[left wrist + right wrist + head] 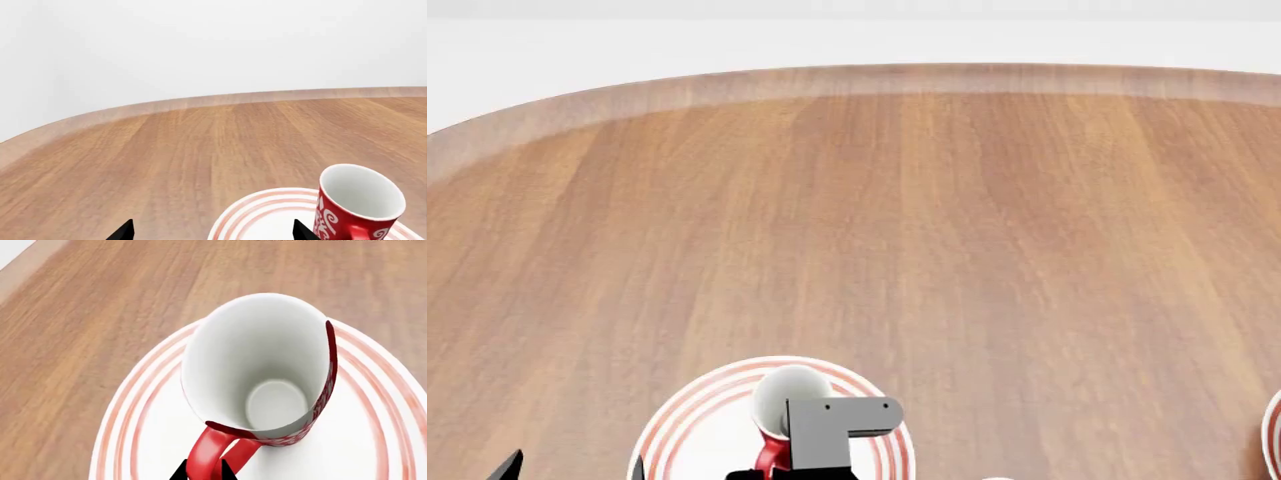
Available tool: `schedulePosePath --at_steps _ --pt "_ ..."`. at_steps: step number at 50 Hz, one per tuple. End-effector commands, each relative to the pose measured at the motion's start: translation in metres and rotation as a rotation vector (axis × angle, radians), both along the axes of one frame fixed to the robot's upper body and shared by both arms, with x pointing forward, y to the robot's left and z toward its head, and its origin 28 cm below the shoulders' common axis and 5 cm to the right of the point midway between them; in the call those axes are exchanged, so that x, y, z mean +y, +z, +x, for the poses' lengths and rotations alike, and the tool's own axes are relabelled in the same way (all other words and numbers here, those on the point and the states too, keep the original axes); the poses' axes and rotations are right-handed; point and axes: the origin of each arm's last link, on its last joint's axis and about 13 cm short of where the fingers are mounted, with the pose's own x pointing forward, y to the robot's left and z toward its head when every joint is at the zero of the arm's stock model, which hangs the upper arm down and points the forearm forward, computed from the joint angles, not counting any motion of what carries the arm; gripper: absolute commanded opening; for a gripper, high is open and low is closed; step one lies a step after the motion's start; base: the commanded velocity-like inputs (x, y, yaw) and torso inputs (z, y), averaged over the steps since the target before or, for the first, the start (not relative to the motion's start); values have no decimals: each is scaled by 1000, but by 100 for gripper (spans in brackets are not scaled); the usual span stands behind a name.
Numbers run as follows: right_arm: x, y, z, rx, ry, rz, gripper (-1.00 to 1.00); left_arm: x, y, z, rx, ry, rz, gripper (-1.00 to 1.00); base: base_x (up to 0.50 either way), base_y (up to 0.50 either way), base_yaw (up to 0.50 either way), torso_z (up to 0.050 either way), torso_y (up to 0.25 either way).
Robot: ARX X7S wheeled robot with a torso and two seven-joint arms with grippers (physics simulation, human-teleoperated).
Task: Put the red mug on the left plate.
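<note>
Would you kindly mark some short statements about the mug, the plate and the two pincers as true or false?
1. The red mug is over the left plate. True.
2. The mug holds coffee. False: its white inside is empty.
3. The right pincer is at the mug's handle. True.
4. The left pincer grips the mug. False: it is open, the mug beside it.
5. The plate's rings are blue. False: red.

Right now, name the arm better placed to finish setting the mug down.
Right. The right gripper sits at the red mug's handle, directly over the left plate. The left gripper is beside the plate, off the mug, jaws spread.
</note>
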Motion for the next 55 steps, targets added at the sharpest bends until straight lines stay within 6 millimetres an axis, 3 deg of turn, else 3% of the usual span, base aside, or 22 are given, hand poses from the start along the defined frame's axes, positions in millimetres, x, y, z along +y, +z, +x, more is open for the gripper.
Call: schedulePosePath --at_steps 1,5,6,24,34,39,55 --pt "-1 -1 2 0 -5 -9 -100 0 0 0 1 1 0 100 0 0 0 0 0" --pt "-1 -1 1 0 9 -5 -100 0 0 0 0 0 0 100 3 0 0 0 0" --pt "-1 -1 0 23 23 0 100 0 0 0 0 1 0 100 0 0 0 0 0" --pt "-2 3 -2 4 24 19 100 0 0 0 -1 0 0 100 0 0 0 0 0" --pt "-10 25 -18 -86 15 47 100 1 5 -2 -17 12 -13 100 0 0 0 0 0" --pt "-12 36 -26 -127 15 57 100 4 12 -3 -39 30 -26 100 0 0 0 0 0" --pt "-19 70 -52 -251 22 90 100 5 61 -16 -155 34 -78 100 0 0 0 0 0"
